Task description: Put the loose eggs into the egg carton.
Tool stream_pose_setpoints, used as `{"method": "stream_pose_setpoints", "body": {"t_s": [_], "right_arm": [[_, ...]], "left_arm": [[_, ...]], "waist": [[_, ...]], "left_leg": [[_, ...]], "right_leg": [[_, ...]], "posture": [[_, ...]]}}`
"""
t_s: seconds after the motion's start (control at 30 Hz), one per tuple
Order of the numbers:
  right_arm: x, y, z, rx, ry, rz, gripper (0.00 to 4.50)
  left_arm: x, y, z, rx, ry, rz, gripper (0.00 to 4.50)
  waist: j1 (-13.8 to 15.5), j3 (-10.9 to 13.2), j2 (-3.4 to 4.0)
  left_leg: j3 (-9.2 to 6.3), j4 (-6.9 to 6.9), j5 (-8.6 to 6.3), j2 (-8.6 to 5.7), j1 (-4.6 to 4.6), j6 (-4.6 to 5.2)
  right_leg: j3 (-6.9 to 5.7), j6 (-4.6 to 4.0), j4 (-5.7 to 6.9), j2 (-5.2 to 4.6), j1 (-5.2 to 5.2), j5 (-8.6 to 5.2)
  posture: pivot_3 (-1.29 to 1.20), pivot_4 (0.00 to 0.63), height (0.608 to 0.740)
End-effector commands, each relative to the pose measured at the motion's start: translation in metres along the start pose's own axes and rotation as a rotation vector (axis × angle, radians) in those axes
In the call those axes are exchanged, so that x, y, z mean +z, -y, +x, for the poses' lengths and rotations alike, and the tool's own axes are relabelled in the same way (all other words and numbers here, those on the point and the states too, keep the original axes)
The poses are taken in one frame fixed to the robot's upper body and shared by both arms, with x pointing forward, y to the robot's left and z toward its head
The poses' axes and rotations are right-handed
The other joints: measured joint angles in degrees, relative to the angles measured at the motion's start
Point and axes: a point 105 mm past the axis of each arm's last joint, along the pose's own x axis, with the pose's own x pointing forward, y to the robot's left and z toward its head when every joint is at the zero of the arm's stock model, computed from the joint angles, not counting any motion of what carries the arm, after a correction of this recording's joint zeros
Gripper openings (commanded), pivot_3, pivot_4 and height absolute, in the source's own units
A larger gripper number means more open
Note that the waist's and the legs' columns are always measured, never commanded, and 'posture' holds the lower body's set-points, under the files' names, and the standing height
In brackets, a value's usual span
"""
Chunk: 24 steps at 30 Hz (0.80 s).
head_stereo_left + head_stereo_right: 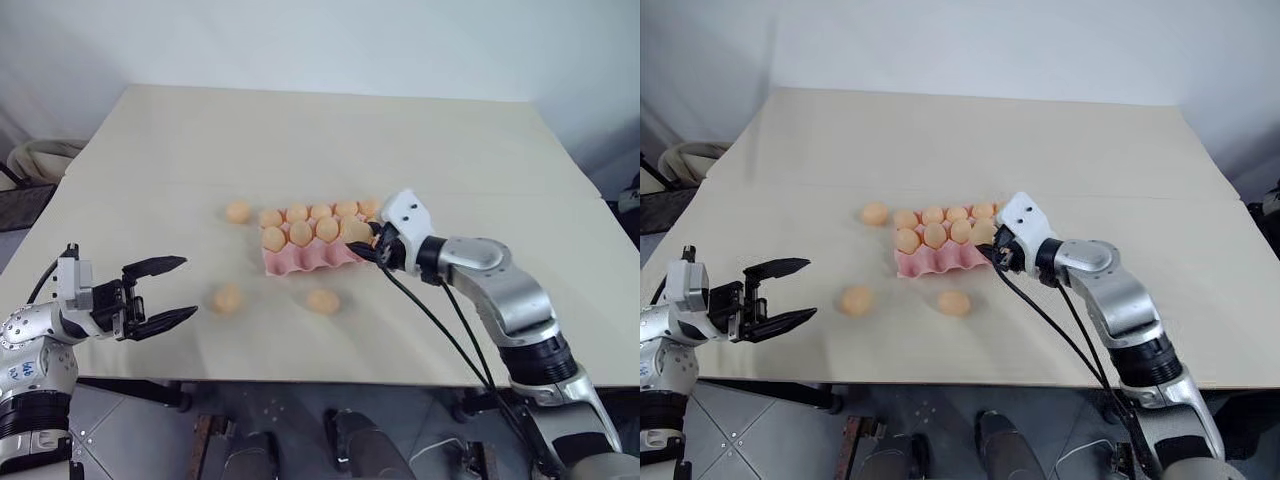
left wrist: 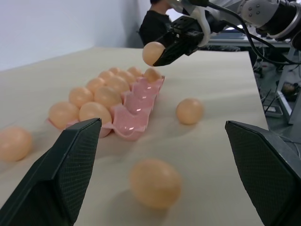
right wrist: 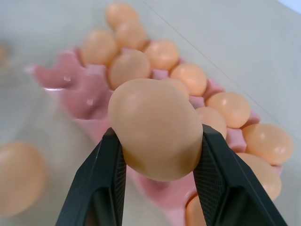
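The right gripper (image 3: 157, 141) pinches 1 egg (image 3: 155, 128) above the egg carton (image 3: 80, 92), hiding its right end, while the left gripper (image 1: 160, 292) gapes wide, empty.

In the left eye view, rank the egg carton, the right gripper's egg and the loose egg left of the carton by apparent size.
1. egg carton
2-3. egg in the right gripper and loose egg beside the carton: these two look alike, and the held egg is partly hidden.

text: none legible | labels: none | brands: none | numbers: none | signs: none
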Motion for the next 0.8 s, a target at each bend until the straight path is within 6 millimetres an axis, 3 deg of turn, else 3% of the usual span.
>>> {"method": "stream_pose_setpoints", "body": {"t_s": [0.03, 0.6, 0.8], "right_arm": [[0.008, 0.009, 0.004, -0.047, 0.024, -0.047, 1.62], [0.0, 0.008, 0.013, -0.036, 0.004, -0.041, 1.62], [0.001, 0.012, 0.015, -0.046, 0.001, -0.041, 3.61]], "left_arm": [[0.0, 0.008, -0.002, -0.048, -0.033, 0.019, 4.5], [0.002, 0.007, 0.002, -0.037, -0.022, 0.022, 4.5], [0.004, 0.003, 0.003, -0.028, -0.014, 0.035, 4.5]], "waist": [[0.03, 0.0, 0.01], [-0.08, 0.0, 0.01], [-0.12, 0.0, 0.01]], "left_leg": [[0.01, 0.0, -0.03, 0.0, -0.04, 0.02], [0.08, 0.05, -0.1, 0.02, -0.14, 0.03], [0.1, 0.06, -0.1, 0.02, -0.15, 0.03]], "right_leg": [[-0.01, 0.0, 0.0, -0.02, -0.05, 0.0], [-0.03, 0.0, 0.15, -0.04, -0.24, -0.01], [-0.03, 0.0, 0.14, -0.04, -0.24, -0.01]], "posture": [[0.0, 0.15, 0.74], [0.0, 0.15, 0.74], [0.0, 0.15, 0.74]]}}
